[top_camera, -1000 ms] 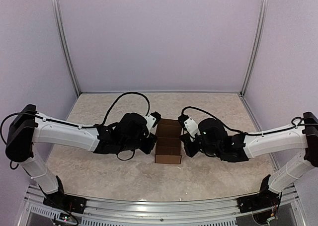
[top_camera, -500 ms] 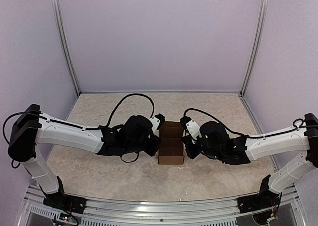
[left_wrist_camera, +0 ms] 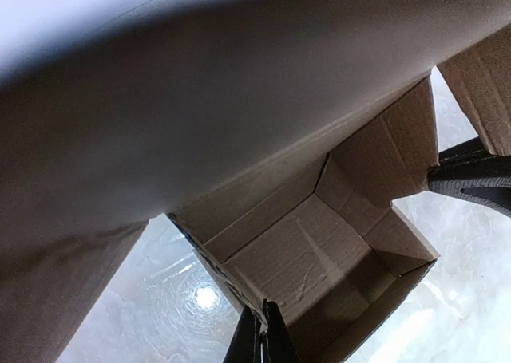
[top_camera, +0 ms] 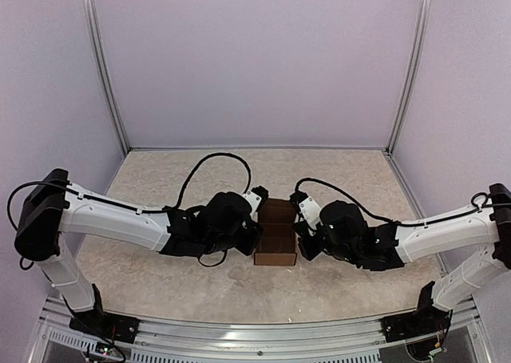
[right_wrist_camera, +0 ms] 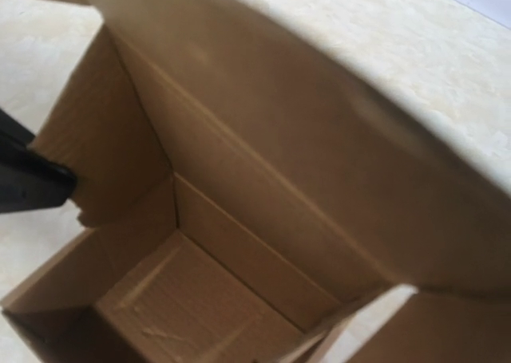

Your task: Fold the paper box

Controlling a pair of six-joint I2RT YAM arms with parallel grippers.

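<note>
The box [top_camera: 275, 234] is plain brown cardboard, faintly ribbed with fine corrugation lines inside and paler along its creases. The table [top_camera: 200, 287] is mottled beige with a stone-like speckle, glossy in patches. The left arm [top_camera: 112, 215] and right arm [top_camera: 447, 223] are white with black joints and cables, against pale lilac walls [top_camera: 255, 60] and silver-grey rails [top_camera: 239, 331].

Both arms stretch low toward the centre. The left gripper [top_camera: 254, 229] faces the right gripper [top_camera: 301, 239], and the left fingers [left_wrist_camera: 247, 343] seem pinched together.
</note>
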